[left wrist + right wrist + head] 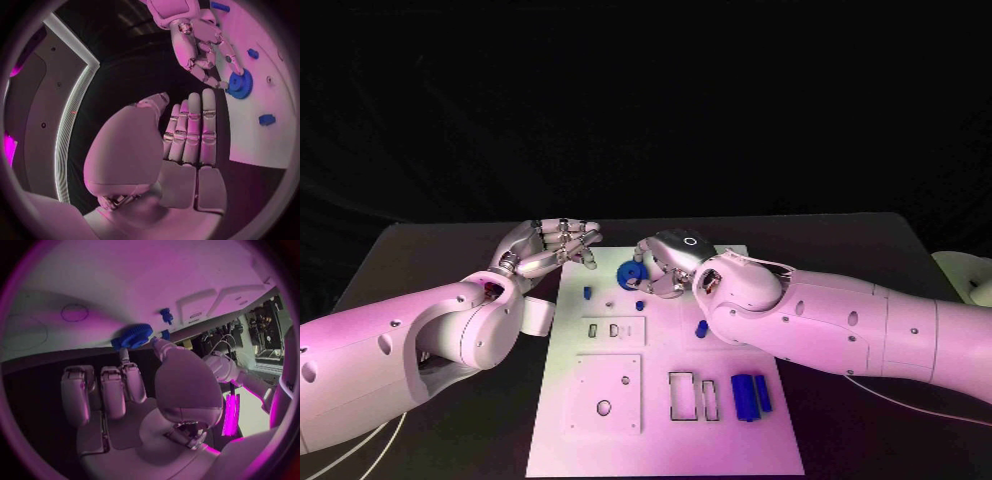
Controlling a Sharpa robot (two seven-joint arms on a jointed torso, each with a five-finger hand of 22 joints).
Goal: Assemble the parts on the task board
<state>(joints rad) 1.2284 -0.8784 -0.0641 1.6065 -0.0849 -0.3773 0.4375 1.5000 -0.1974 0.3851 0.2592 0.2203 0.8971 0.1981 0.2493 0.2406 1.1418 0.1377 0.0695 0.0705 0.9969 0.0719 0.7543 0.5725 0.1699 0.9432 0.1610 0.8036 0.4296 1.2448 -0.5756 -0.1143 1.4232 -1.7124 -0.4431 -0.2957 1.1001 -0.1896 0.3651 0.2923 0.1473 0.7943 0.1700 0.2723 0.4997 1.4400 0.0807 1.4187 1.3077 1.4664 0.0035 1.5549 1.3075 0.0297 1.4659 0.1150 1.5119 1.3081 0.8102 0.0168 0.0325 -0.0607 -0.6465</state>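
Note:
The white task board (661, 440) lies in the middle of the black table. A blue gear (632, 275) sits at its far end, and my right hand (669, 262) pinches its rim between thumb and a finger. The same gear (132, 336) meets those fingertips in the right wrist view, and the gear (239, 83) lies on the board under my right hand (200, 45) in the left wrist view. My left hand (554, 245) hovers off the board's far left corner, fingers straight and holding nothing. Its palm (187, 145) faces the board.
Small blue pieces (587, 292) (639, 304) (701, 327) stand on the board's far half. Two blue bars (750, 397) lie near its right edge beside rectangular slots (692, 396). A square plate (606, 392) sits at the near left.

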